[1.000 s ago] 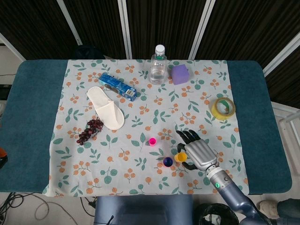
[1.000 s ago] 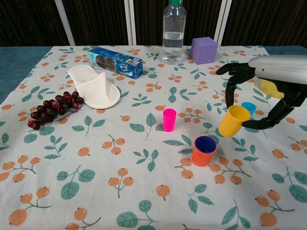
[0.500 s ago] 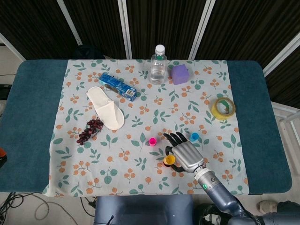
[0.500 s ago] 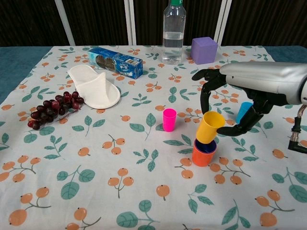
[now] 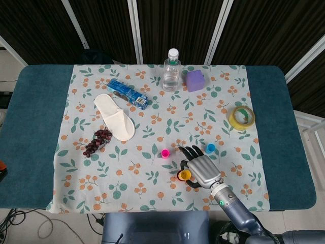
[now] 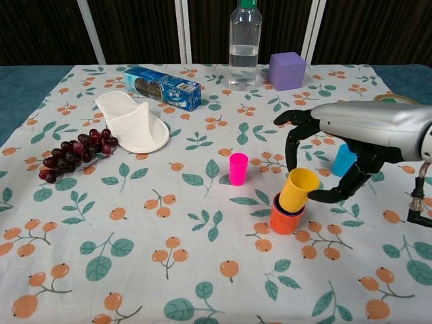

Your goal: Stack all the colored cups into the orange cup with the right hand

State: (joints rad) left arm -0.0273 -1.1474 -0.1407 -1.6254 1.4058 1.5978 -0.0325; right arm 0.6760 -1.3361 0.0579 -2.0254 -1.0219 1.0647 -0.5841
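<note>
yellow cup (image 6: 298,190) | tilted in orange cup (image 6: 286,219) | right hand (image 6: 351,145) holds it

Bare cloth left of the orange cup (image 6: 286,221) — pink cup (image 6: 237,169) and blue cup (image 6: 343,160) flanking behind.

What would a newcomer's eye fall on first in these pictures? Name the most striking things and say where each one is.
The silver right hand stands out first, near the table's front right, tilting a yellow cup into the orange cup. Next come the bright pink cup just left of the stack and the blue cup partly hidden behind the hand. Further left lie a white slipper and dark grapes on the floral cloth.
</note>
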